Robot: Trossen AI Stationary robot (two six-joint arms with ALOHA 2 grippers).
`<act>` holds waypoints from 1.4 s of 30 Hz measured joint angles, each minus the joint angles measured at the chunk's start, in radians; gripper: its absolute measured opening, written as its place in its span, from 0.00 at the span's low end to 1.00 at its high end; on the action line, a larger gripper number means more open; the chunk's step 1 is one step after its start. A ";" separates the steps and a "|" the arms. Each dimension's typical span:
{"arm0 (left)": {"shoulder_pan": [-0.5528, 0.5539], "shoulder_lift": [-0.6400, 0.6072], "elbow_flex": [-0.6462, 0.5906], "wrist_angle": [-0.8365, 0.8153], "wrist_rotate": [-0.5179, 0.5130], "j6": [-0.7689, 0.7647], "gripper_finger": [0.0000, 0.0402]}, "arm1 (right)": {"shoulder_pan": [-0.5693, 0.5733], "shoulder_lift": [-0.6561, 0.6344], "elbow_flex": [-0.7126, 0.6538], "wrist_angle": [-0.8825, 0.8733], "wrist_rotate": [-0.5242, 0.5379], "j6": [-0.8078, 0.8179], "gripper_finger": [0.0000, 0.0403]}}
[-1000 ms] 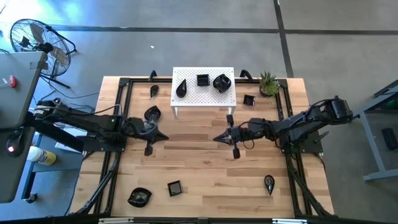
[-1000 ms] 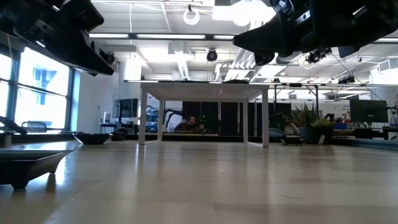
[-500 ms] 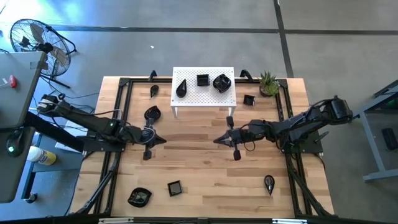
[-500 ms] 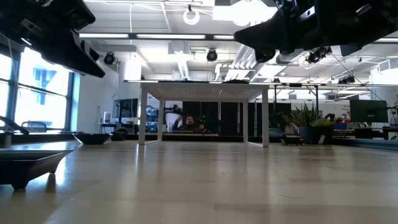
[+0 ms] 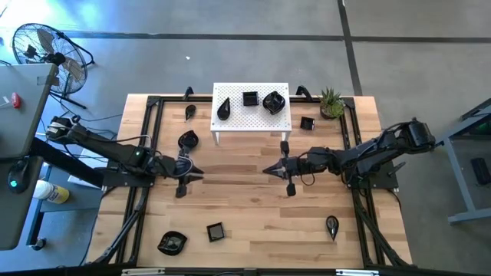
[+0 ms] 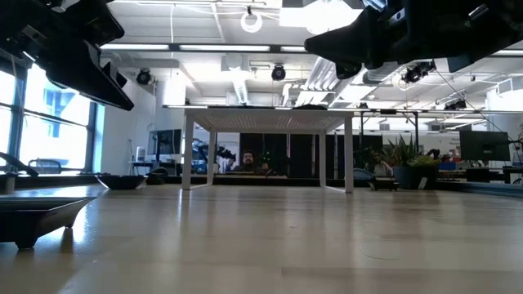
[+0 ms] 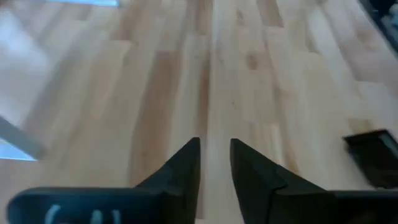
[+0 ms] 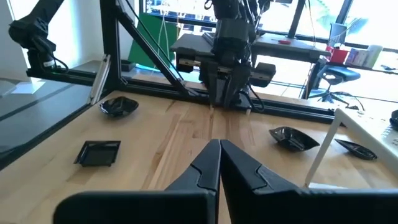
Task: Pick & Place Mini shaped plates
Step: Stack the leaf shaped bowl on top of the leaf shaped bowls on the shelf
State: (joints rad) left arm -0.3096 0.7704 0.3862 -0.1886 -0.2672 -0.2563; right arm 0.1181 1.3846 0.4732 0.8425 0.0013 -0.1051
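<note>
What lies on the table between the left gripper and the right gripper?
In the high view, only bare wooden table lies between the left gripper and the right gripper.

Wooden table [image 5: 253,218], black-framed.
Carried directly: white perforated stand [image 5: 251,116], potted plant [image 5: 331,102], scattered black mini plates [image 5: 172,243].

A robotics lab or open workshop hall is shown. A butcher-block table [image 5: 253,207] edged with a black metal frame [image 5: 146,146] is set on a bare grey concrete floor [image 5: 230,54]. A floor fan [image 5: 42,47] is seen beyond the table's far left corner. In the low view, exposed ceiling ducts [image 6: 237,82], strip lights [image 6: 204,47], tall windows [image 6: 49,114], and desks with monitors [image 6: 482,147] are visible behind the table.
</note>
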 joint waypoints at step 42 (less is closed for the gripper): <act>-0.397 0.523 0.335 -0.283 0.463 -0.570 0.25 | 0.000 0.000 0.000 -0.046 -0.061 -0.007 0.01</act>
State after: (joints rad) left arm -0.7069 1.2938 0.7216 -0.4718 0.1960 -0.8261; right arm 0.1177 1.3846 0.4736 0.7968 -0.0601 -0.1124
